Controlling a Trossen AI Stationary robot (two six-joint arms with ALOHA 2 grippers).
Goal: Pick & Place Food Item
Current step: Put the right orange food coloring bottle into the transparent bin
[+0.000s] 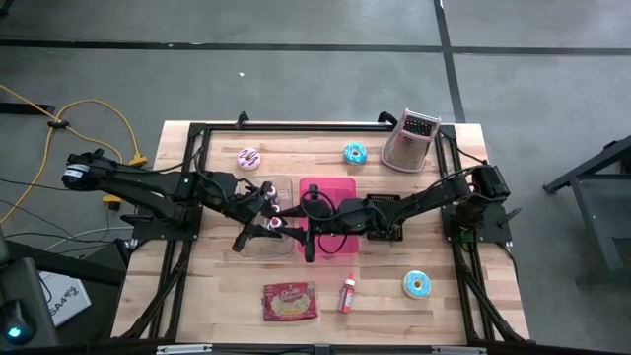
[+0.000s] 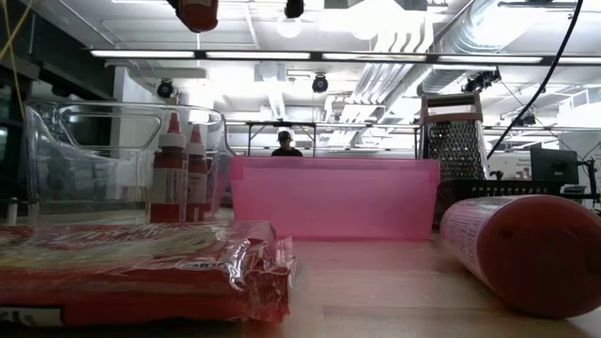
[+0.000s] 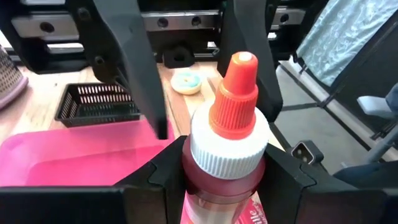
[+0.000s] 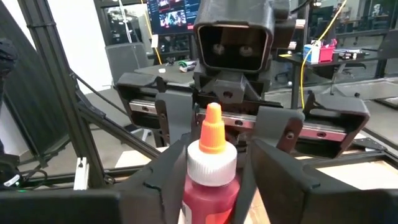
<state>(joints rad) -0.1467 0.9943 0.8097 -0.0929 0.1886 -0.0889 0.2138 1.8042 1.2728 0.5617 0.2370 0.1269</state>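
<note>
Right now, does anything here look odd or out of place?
One thing: both grippers meet at a single red bottle in mid-air between the clear bin and pink bin. The left gripper clamps it. Nothing looks spilled or damaged.

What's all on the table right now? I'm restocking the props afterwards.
Doughnuts: three; pink and blue at the back, blue-and-white front right.
Grater: one, metal and pink, back right.
Bin: one, pink, centre.
Clear container: one, left of the bin.
Basket: one, black, right of the bin.
Snack packet: one, red, front.
Sauce bottles: four, red; one lying in front, two in the clear container, one upright between the grippers.
Left gripper: jaws shut on the upright bottle.
Right gripper: facing it, around that bottle.
</note>
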